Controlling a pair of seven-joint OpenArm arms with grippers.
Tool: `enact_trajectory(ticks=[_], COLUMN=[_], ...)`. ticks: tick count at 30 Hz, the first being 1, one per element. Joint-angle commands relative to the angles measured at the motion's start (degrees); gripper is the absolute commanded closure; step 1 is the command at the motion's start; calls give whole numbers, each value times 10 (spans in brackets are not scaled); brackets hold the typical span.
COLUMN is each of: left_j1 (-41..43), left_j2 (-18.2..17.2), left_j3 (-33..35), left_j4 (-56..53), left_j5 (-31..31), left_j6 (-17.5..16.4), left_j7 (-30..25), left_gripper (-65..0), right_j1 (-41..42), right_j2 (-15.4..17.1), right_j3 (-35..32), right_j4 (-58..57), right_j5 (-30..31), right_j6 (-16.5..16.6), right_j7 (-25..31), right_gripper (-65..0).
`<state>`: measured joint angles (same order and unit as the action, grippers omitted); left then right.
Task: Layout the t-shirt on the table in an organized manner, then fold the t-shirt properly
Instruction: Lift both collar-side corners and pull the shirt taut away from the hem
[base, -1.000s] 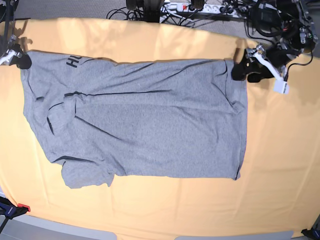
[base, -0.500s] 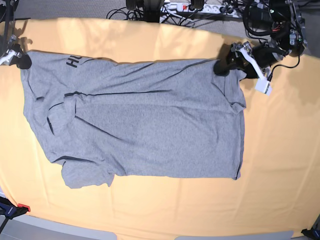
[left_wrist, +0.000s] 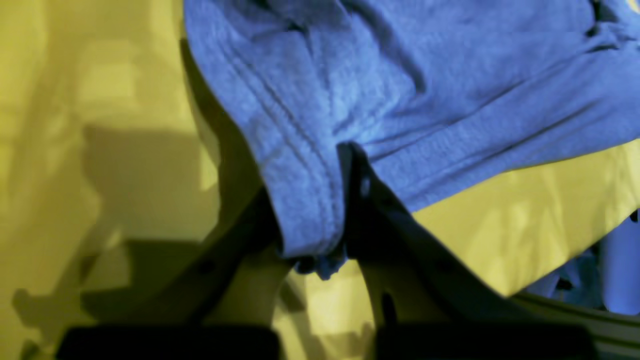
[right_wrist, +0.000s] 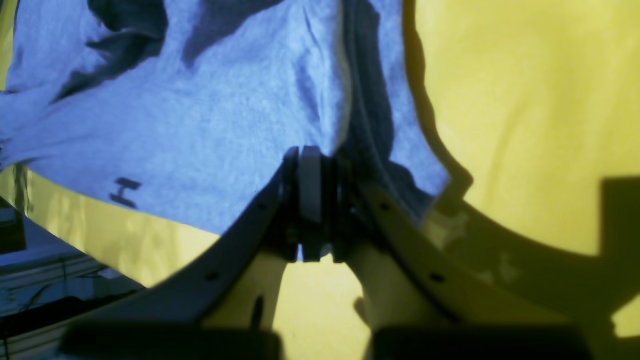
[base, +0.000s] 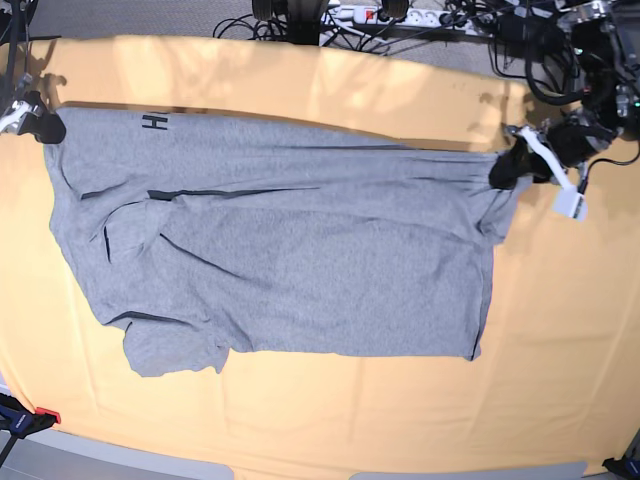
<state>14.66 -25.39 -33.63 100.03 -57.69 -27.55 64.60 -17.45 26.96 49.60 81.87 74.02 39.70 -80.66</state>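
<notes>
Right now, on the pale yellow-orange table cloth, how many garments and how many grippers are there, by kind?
Heather-grey short-sleeved t-shirt: 1
Black-and-white grippers: 2, left gripper and right gripper, both shut on the t-shirt
Total: 3

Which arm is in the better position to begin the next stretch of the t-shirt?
Neither alone. The left gripper has its jaws shut on the hem corner of the t-shirt, and the right gripper grips the shoulder corner. Probably both pull apart together over the table.

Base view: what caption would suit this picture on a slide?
Two pincers, left and right, hold a grey t-shirt by its far corners over the yellow-orange table.
</notes>
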Motion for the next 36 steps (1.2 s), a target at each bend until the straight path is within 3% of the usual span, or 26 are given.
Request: enact_trajectory(ticks=[1, 6, 9, 16, 21, 26, 29, 36], left_j1=[-4, -3, -3, -2, 29, 84, 98, 109], left_j2=[-22, -56, -73, -119, -126, -134, -143, -160], left_j3=[-10, -10, -10, -10, -10, -10, -10, -10], left_j4=[8, 8, 8, 8, 8, 8, 8, 8], left_j5=[0, -5, -41, -101, -149, -157, -159, -169], left_j6=[1, 1, 0, -47, -53, -85, -85, -85], left_j7=[-11, 15, 50, 87, 121, 129, 153, 154], left_gripper=[0, 0, 0, 0, 0, 0, 0, 0], right_j1=[1, -11, -28, -84, -104, -106, -115, -146], right_j2=[18, 19, 22, 40, 38, 39, 39, 38], right_j3=[4, 4, 4, 4, 3, 3, 3, 3], right_j4=[10, 11, 21, 112, 122, 122, 122, 122], right_j5=[6, 8, 8, -3, -40, -55, -55, -55], right_j6=[3, 3, 3, 3, 3, 3, 3, 3], right_j7=[7, 7, 7, 7, 7, 7, 7, 7], right_gripper=[0, 0, 0, 0, 0, 0, 0, 0])
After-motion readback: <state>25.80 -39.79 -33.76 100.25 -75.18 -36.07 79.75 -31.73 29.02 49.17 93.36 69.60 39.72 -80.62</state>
